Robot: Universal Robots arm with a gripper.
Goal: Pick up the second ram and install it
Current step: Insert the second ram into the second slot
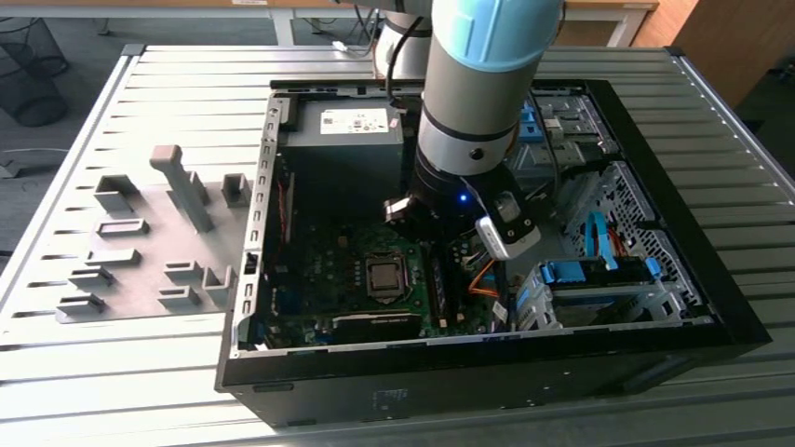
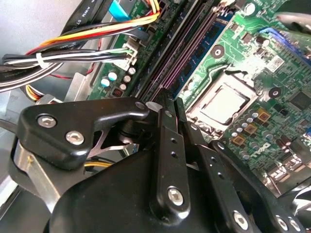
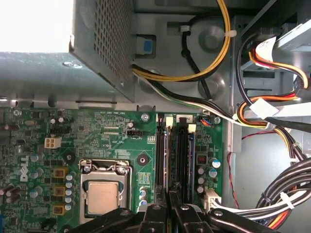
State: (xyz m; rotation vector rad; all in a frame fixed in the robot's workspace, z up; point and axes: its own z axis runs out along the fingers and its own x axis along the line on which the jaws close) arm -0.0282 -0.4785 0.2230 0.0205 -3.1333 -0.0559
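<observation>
Inside the open PC case (image 1: 695, 307), my arm (image 1: 466, 140) reaches down over the motherboard. Two thin blue-green sticks stand upright in the long black memory slots beside the processor socket (image 3: 102, 196). The second ram (image 3: 165, 155) (image 2: 206, 38) appears to be the stick nearer the socket. My gripper (image 3: 170, 190) (image 2: 170, 101) is nearly shut, its black fingers (image 2: 165, 145) slightly apart. The tips sit at one end of that stick's top edge. Whether they touch it I cannot tell.
Bundled yellow, orange and black cables (image 3: 272, 121) run close beside the slots. The silver power supply (image 3: 58, 63) sits past the board's far edge. Blue drive brackets (image 1: 597, 275) fill the case's right in the exterior view. A grey fixture plate (image 1: 149, 242) lies on the slatted table.
</observation>
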